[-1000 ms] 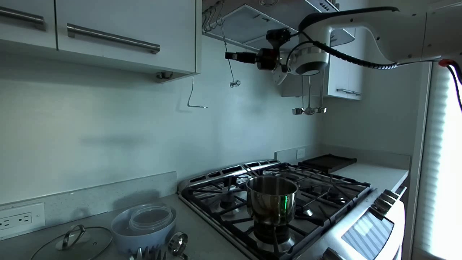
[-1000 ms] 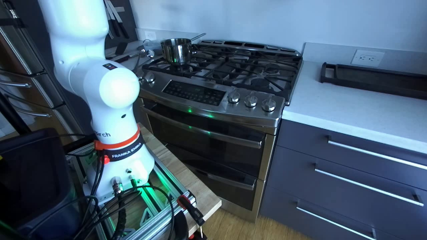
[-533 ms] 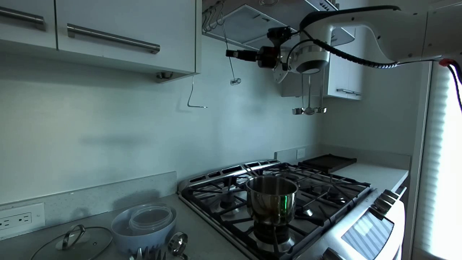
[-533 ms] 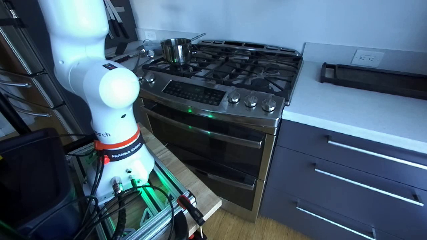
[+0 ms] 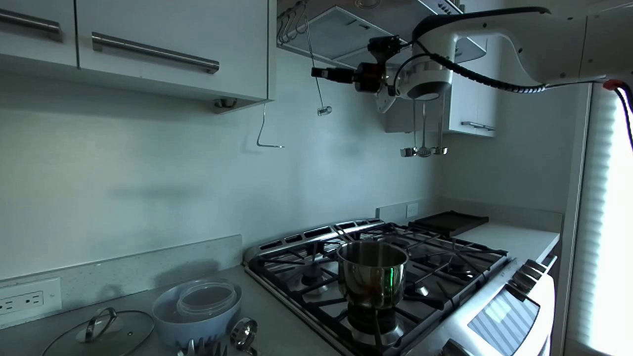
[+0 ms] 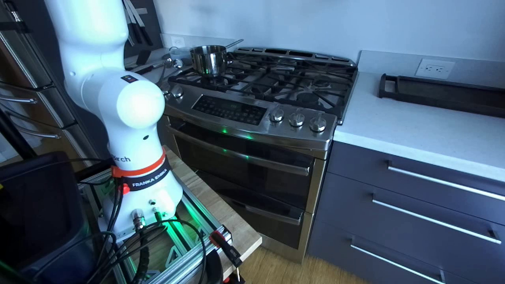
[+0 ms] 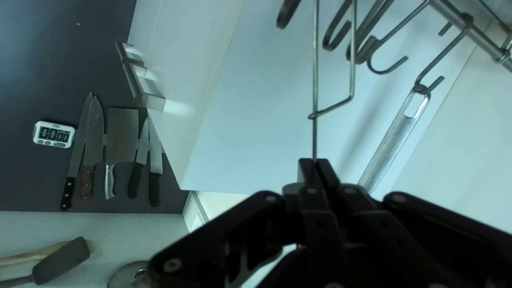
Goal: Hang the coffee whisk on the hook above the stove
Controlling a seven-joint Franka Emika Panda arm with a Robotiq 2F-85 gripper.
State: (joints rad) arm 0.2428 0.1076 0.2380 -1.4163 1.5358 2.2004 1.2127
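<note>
“Coffee whisk (image 7: pixel 315 80) and pincer (image 7: pixel 315 162) sit slightly higher than a second ago.”
“Gripped?”
“Yes, pincer clamped tight on it, coiled head (image 5: pixel 324 111) at six o'clock, gas range (image 5: pixel 440 296) well below.”
“S-hooks (image 7: pixel 380 72)?”
“One o'clock from the pincer, wrist view.”

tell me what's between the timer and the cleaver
Two knives, blades up: a black-handled knife beside the timer, then a brown-handled knife beside the cleaver, as the wrist view shows.
</note>
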